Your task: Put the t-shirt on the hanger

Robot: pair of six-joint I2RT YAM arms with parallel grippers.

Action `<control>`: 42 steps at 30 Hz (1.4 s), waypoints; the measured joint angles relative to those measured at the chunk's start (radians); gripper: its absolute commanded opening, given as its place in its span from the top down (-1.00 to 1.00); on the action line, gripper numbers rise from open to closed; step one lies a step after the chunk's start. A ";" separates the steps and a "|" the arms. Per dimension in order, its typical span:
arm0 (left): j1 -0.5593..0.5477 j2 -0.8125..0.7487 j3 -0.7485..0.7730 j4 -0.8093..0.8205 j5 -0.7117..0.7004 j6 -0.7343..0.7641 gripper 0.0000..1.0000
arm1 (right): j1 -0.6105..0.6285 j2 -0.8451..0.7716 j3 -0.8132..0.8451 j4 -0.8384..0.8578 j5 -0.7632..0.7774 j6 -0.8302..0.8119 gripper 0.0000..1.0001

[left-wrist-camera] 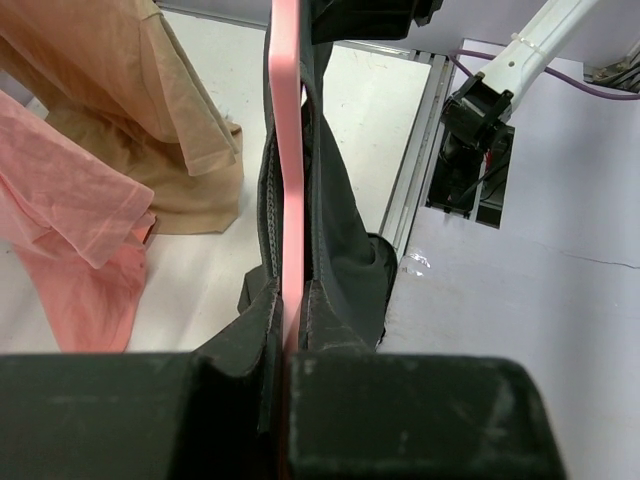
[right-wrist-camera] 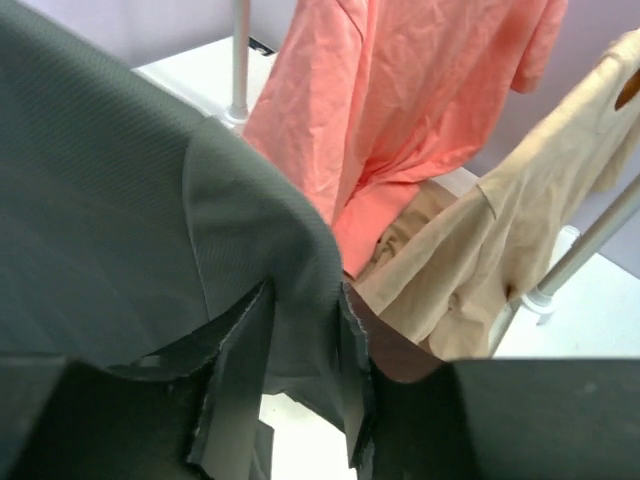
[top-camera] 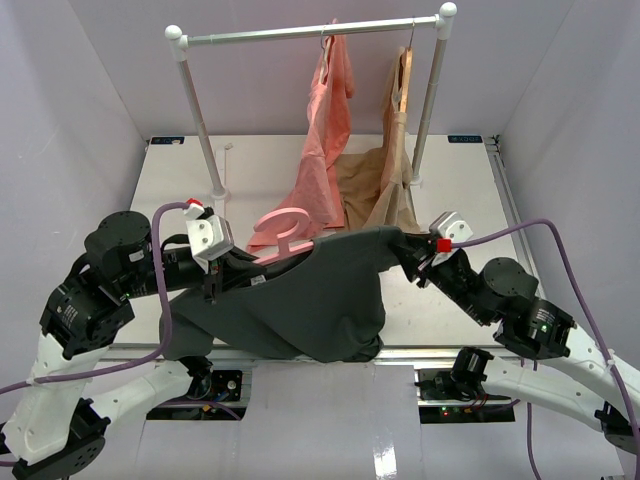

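Note:
The dark charcoal t-shirt hangs stretched between my two grippers above the table's near edge. The pink hanger sticks out of its top, hook up. My left gripper is shut on the hanger's arm, with shirt fabric draped along both sides of it. My right gripper is closing on a fold of the t-shirt at its right shoulder. In the right wrist view the shirt fills the left half.
A white clothes rail stands at the back. A salmon-pink garment and a tan garment on a wooden hanger hang from it, trailing onto the table. The rail's posts stand left and right.

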 measured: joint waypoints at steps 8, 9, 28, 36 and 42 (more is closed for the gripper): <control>0.000 -0.010 0.006 -0.004 -0.039 -0.003 1.00 | 0.001 -0.013 -0.025 -0.020 0.098 0.048 0.84; 0.000 -0.012 0.006 -0.003 -0.045 -0.003 1.00 | 0.001 -0.024 -0.036 -0.021 0.130 0.061 0.84; 0.000 -0.035 -0.047 0.097 -0.047 -0.040 1.00 | 0.005 -0.154 -0.147 -0.016 0.240 0.203 0.69; 0.000 -0.030 -0.114 0.158 -0.006 -0.056 1.00 | 0.005 -0.059 -0.103 -0.052 0.059 0.195 -0.05; 0.000 -0.033 -0.128 0.156 -0.042 -0.050 1.00 | 0.005 -0.102 -0.052 -0.068 -0.034 0.196 -0.12</control>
